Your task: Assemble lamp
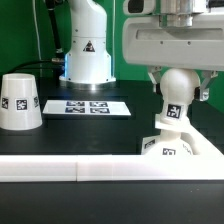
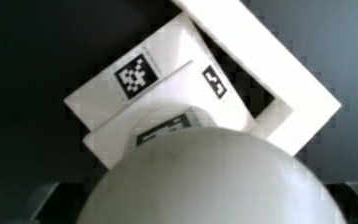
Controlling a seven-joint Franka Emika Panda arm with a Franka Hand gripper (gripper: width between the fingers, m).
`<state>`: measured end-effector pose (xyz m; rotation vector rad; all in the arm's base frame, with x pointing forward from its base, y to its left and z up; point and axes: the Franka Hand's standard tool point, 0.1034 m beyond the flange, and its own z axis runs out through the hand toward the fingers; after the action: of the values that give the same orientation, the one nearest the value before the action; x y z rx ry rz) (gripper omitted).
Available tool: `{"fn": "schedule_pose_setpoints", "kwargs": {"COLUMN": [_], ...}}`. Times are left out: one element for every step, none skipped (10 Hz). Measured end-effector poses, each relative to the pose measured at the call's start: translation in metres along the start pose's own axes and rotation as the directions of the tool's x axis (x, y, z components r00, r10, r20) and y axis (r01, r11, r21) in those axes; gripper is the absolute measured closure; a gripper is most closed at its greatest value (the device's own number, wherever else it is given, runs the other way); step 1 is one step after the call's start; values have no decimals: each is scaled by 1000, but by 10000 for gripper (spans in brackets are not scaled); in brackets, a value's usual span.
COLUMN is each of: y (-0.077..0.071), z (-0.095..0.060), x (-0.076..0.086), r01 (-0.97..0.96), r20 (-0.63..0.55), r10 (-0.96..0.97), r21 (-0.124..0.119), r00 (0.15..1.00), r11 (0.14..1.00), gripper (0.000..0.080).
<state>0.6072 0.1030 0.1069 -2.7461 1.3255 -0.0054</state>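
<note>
Clearly the hand grips the round white tagged bulb above the sloped base.

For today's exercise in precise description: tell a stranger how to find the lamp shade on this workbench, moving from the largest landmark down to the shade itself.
Start at the black table and follow it to the exterior view's left edge. There, left of the flat marker board, stands the lamp shade. It is a white truncated cone, wider at the bottom, with a square tag, standing alone and far from the gripper, which holds the round bulb over the base.
</note>
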Motion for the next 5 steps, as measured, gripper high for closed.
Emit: {"fn": "schedule_pose_setpoints", "kwargs": {"y": [0,0,-1,-2,-2], "z": [0,1,1,0,0], "x": [-1,-1,-1,-6,-13], "r01": [-1,4,51,151,221], "r20": [3,5,0,-10,-9], "r10": [1,-4,-51,-151,-221], "r21": [1,2,-1,-12,-18], "r00": [1000,1000,999,988,975], "r11": [1000,1000,999,988,975], "gripper": [220,117,117,104,104]}}
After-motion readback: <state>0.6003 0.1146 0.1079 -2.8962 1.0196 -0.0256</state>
